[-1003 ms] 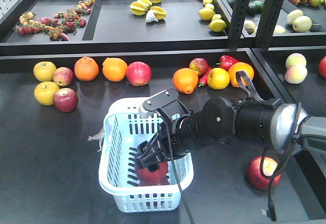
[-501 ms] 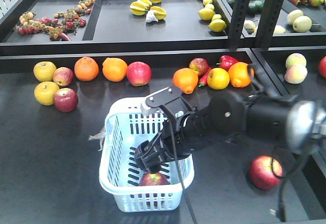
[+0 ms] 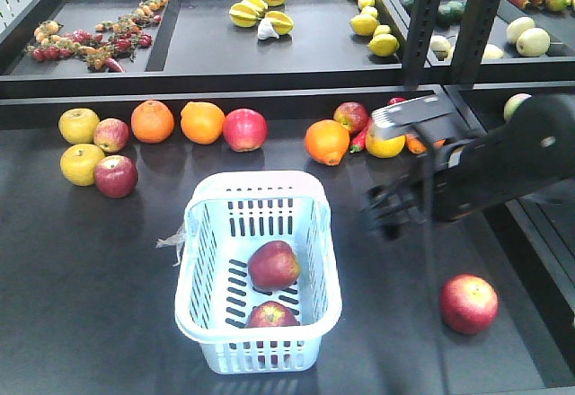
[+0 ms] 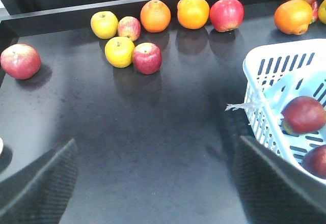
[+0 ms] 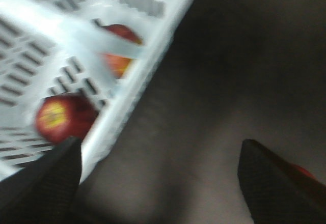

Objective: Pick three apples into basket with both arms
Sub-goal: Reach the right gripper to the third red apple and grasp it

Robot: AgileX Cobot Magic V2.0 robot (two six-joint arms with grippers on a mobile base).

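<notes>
From the front view, you see the basket [image 3: 259, 274] mid-desk [image 3: 90, 278] holding two apples [image 3: 274, 264]. A third apple [image 3: 468, 303] lies on the desk to its right. The right gripper [image 3: 388, 208], blurred, hangs empty between them with jaws apart. Oranges [image 3: 153, 121] line the back edge.

In your left wrist view, the left gripper [image 4: 158, 175] is spread wide over bare desk, basket at right.

In your right wrist view, blurred, the basket rim sits beside open desk.

Black display shelves [image 3: 269, 99], matte tabletop [image 3: 90, 278]
</notes>
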